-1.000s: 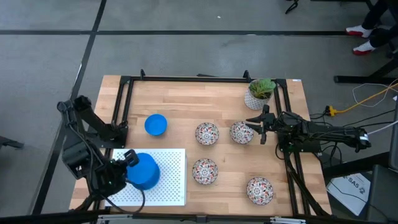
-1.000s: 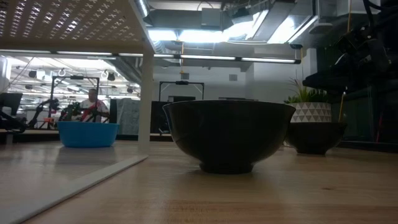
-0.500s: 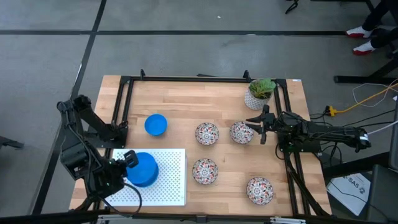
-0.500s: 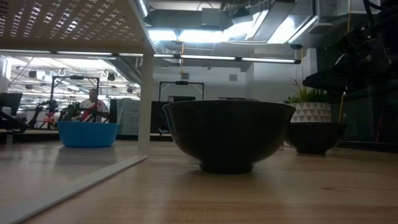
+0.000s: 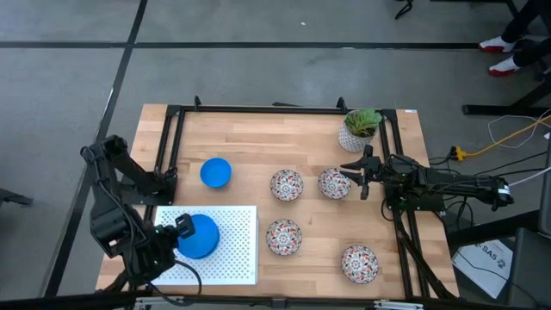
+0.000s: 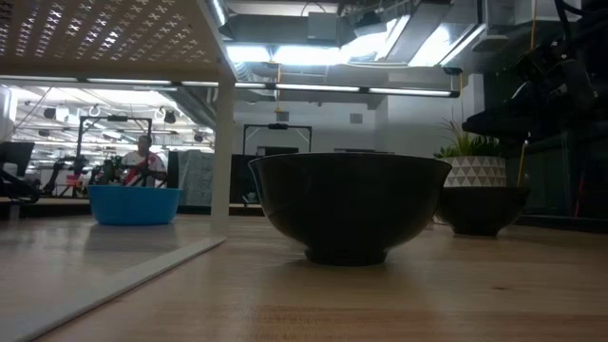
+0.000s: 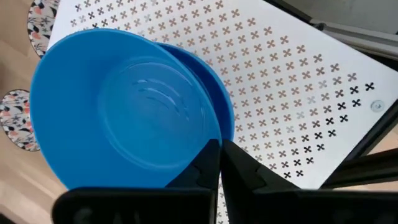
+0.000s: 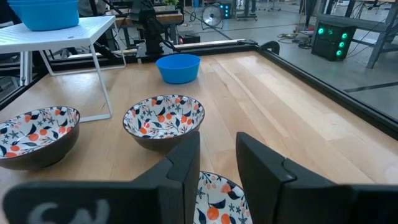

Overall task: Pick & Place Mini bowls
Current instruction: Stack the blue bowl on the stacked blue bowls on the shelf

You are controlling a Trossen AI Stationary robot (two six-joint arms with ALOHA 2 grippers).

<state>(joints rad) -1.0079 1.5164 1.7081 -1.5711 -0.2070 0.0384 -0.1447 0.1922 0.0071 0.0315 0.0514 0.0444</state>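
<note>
The left claw [image 5: 181, 226] was clenched on the rim of the blue stack [image 7: 124, 112] of smooth, glossy round bowls, its two dark fingers nearly together with the thin wall pinched between them; the stack sat directly ahead of the claw on the white perforated platform [image 5: 237, 258], raised on legs above the surface. Whether the top bowl was already seated or lifted slightly, I could not tell. One more blue bowl [image 5: 215, 172] stood alone on the wooden surface [image 5: 250, 146], beyond the platform from the left claw, so the left arm was the nearer one for it. The right claw [image 5: 360, 179] hung released, fingers apart, just beside a patterned bowl [image 5: 334, 182], which lay immediately ahead of and below it; three more patterned bowls [image 5: 287, 184] [image 5: 282, 237] [image 5: 359, 263] lay farther out. These were round, dark outside, with floral glaze inside. Judgement: the right claw needed to tilt down and descend to reach the near rim. A potted plant [image 5: 359, 127] stood close by, a knock risk.
</note>
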